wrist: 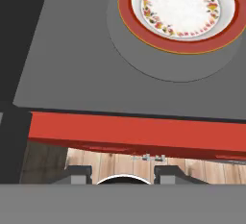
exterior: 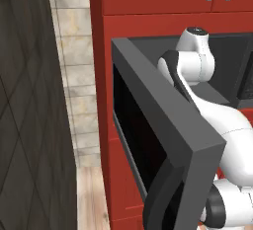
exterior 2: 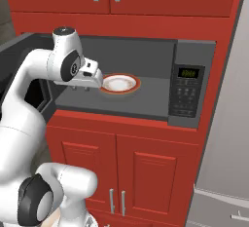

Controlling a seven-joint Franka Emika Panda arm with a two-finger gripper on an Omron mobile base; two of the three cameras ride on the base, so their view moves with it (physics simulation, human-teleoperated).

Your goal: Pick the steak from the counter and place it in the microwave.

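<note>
The gripper point(exterior 2: 87, 87) hangs at the left front of the open microwave point(exterior 2: 192, 82), pointing down just over the front lip of its grey floor, and its two dark fingertips point(wrist: 79, 174) stand apart with a gap between them. What, if anything, sits between them cannot be told: something pale and rounded shows at the very bottom edge of the hand view, too cut off to name, and the steak itself cannot be made out. Just ahead of the gripper and to its right, a white plate point(exterior 2: 119, 83) with a red rim and a flowered border lies flat on the round turntable inside the cavity, apart from the fingers. To the gripper's left the microwave door point(exterior: 163, 125) stands swung wide open, close beside the arm. Below the gripper come red cabinets point(exterior 2: 121, 165) with silver bar handles, then a wooden floor point(wrist: 110, 160).
</note>
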